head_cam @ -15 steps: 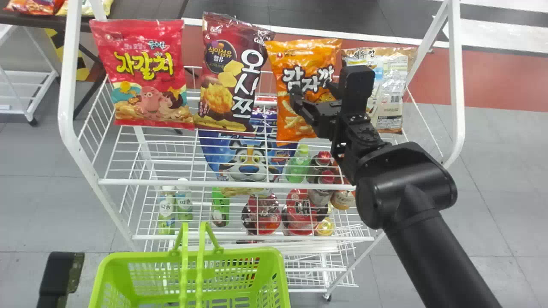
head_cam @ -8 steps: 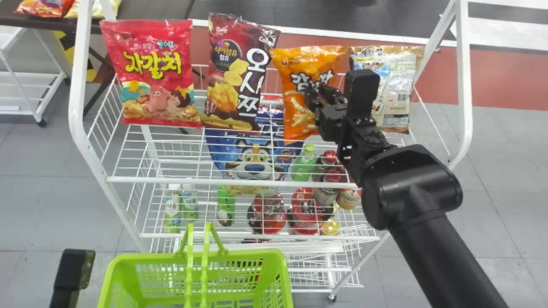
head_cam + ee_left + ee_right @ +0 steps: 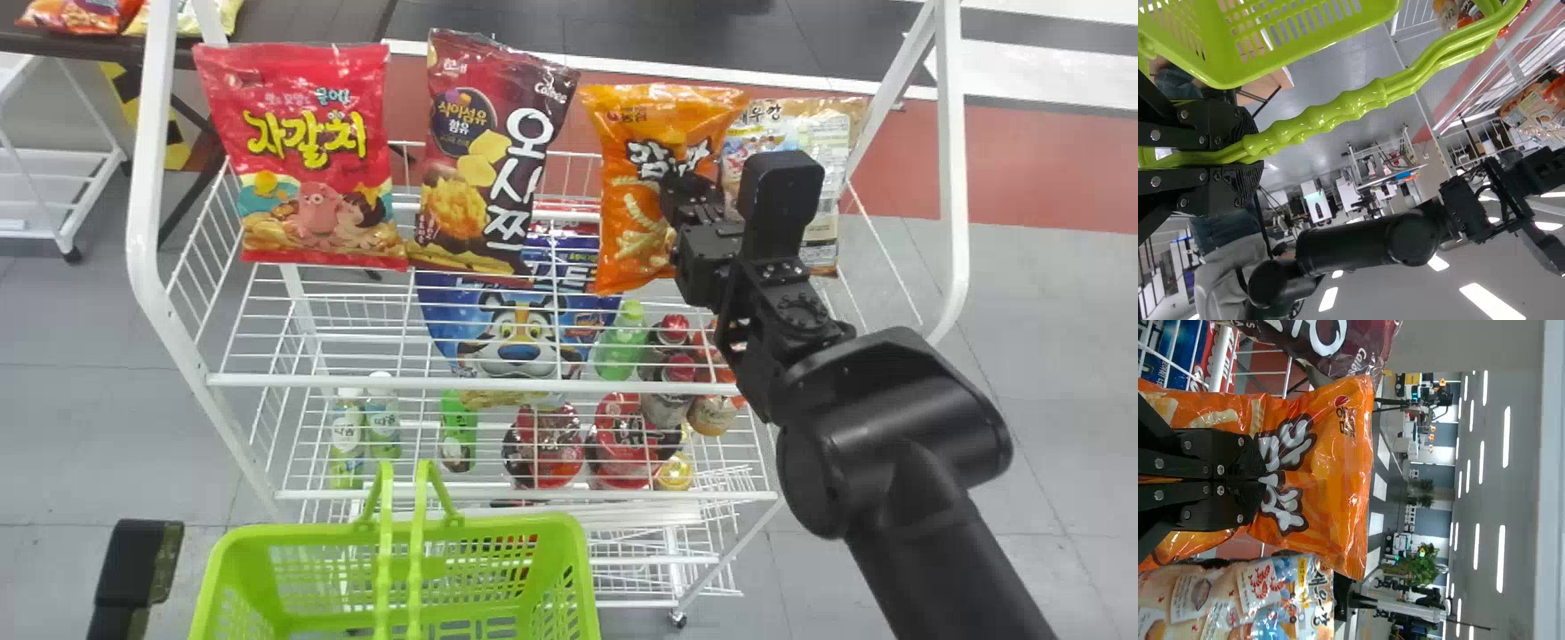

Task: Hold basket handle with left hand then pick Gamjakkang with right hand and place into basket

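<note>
Right gripper (image 3: 1263, 470) pinches Gamjakkang (image 3: 1331, 473); left gripper (image 3: 1253, 157) clamps basket handle (image 3: 1331, 110). Lift should clear front rail (image 3: 471, 381) before swinging basketward.

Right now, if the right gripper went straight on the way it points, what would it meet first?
The right gripper would likely first push into the Gamjakkang bag it pinches; beyond, the way looks free, though depth is unclear.
</note>
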{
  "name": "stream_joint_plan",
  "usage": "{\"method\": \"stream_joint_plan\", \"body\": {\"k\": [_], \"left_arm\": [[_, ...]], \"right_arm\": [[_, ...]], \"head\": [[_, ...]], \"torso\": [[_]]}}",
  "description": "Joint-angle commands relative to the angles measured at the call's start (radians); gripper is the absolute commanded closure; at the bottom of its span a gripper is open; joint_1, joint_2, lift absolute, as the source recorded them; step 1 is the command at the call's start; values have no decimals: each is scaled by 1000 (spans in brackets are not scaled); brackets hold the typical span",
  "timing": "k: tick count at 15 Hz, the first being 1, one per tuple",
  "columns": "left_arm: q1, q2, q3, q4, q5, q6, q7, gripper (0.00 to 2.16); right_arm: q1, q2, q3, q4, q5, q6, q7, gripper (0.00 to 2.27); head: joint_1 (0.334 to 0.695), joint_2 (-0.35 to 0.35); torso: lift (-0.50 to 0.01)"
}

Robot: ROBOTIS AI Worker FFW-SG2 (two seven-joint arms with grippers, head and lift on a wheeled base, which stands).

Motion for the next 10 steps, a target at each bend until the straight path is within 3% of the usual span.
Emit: {"method": "stream_joint_plan", "body": {"k": [1,6,10], "left_arm": [[3,0,-4,-14,-3,1,2,2148],[11,0,-12,-20,-10,-8,-6,2148],[16,0,-17,-23,-10,-11,-7,2148]], "right_arm": [[73,-22,-23,-138,-20,81,0,2135],[251,-76,-112,-483,-90,345,-4,2132],[369,-90,-140,-716,-112,569,-4,2132]], "head": [[695,-156],[695,-185],[695,-205]], "torso": [[-20],[-20],[-20]]}}
